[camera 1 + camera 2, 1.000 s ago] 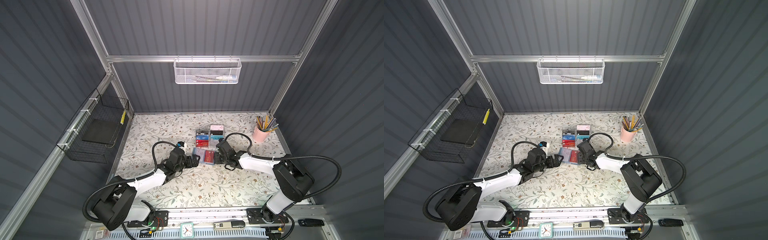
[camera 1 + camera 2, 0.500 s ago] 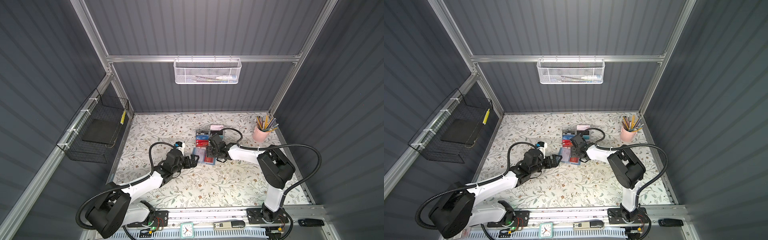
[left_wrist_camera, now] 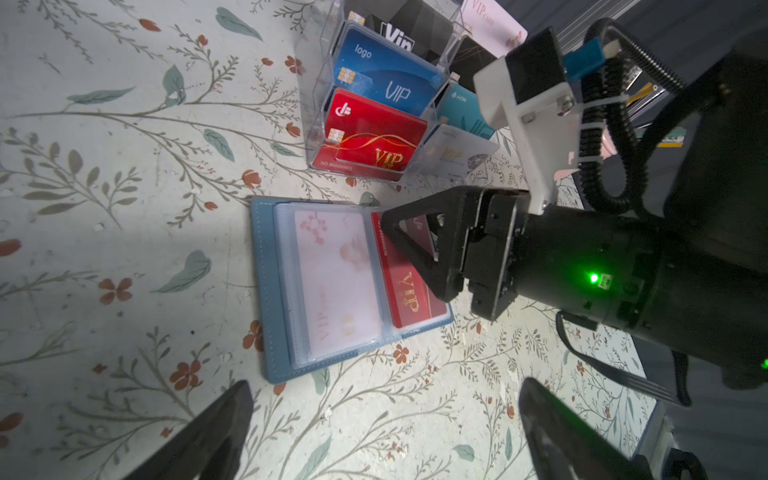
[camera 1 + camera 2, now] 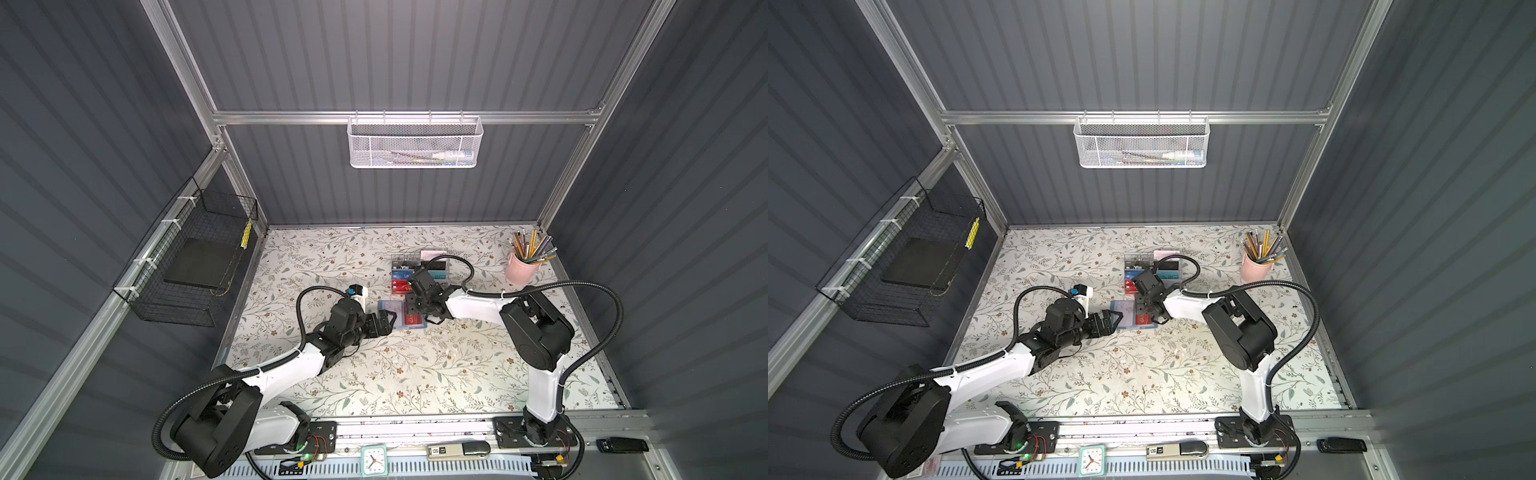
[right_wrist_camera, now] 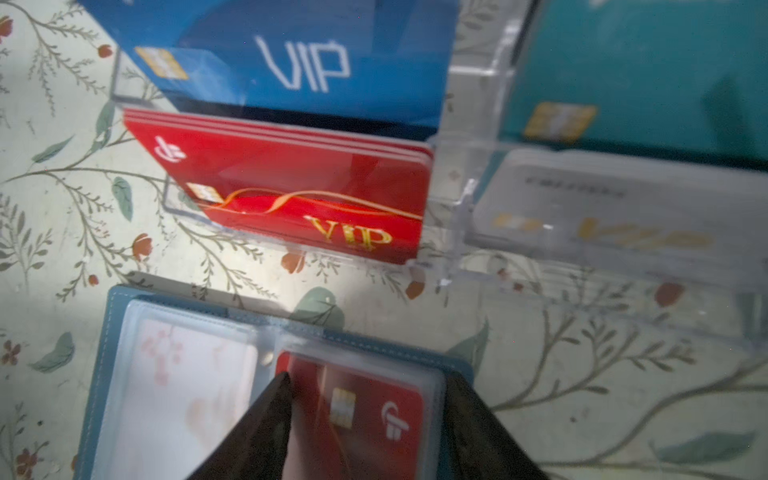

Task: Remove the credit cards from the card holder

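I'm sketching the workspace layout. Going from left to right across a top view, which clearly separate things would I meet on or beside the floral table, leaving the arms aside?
black wire basket → card holder → pink pencil cup

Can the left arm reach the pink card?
Probably yes: the open left end effector is by the card holder, and only a clear sleeve covers the pink card. The right end effector is over the red card.
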Robot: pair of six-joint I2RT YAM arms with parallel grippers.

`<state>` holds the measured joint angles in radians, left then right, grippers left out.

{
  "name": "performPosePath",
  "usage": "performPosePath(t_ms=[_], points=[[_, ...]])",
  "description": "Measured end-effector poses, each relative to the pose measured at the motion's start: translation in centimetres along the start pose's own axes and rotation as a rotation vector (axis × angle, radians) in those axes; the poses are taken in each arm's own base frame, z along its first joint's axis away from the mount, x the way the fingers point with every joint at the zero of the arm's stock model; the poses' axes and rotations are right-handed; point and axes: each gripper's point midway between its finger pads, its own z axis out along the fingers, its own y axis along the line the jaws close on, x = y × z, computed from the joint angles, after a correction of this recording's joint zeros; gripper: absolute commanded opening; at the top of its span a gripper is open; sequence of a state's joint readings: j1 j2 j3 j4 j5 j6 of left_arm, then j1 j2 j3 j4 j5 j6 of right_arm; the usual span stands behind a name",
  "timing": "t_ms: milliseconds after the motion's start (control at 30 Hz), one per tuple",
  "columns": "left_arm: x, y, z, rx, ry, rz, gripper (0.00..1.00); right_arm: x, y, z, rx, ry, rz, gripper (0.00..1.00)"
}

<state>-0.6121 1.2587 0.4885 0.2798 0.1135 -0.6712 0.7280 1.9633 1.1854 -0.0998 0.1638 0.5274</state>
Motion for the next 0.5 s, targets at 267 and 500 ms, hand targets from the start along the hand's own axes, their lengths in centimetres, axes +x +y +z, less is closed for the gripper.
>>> performPosePath(t_ms=[267, 500], points=[[1.2, 0.6, 0.0, 0.024, 0.018, -0.059, 1.0, 0.8, 1.5, -0.3, -0.043, 0.003, -0.011, 0.62], [2.0, -0.1, 1.1, 0.089, 0.058, -0.093, 1.0, 1.5, 0.9, -3.4, -0.077, -0.006, -0.006, 0.63]])
